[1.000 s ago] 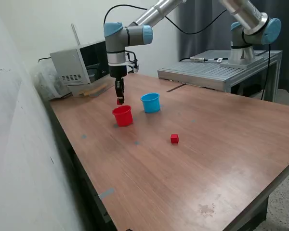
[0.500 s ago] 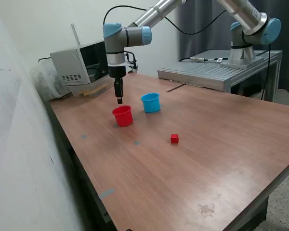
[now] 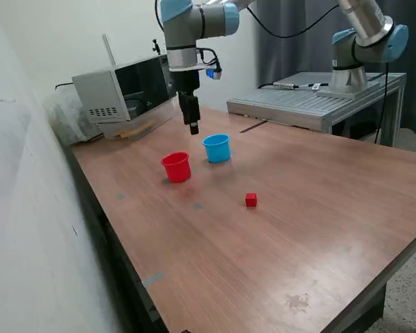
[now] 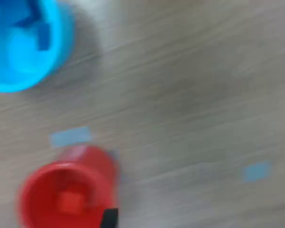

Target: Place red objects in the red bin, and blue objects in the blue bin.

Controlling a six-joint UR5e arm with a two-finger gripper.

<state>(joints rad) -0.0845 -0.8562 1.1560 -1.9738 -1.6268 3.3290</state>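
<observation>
The red bin (image 3: 176,167) stands on the table with the blue bin (image 3: 216,148) to its right in the exterior view. One red cube (image 3: 251,200) lies on the wood nearer the front. My gripper (image 3: 193,128) hangs high above the bare table in front of the two bins, holding nothing. The blurred wrist view looks down into the red bin (image 4: 66,194), where a red cube (image 4: 69,202) rests. Dark blue cube shapes (image 4: 38,35) show inside the blue bin (image 4: 19,71). My fingertips (image 4: 109,218) sit far apart at the frame's edge, so the gripper (image 4: 199,222) is open.
A grey box-like machine (image 3: 118,90) stands at the back on the exterior view's left. A metal bench (image 3: 312,100) carries the arm's base at the back right. Small blue tape marks (image 4: 69,137) dot the wooden table (image 3: 298,229).
One second ago my gripper held a red cube just over the red bin; the cube is now inside it. The gripper has since risen and shifted toward the exterior view's right.
</observation>
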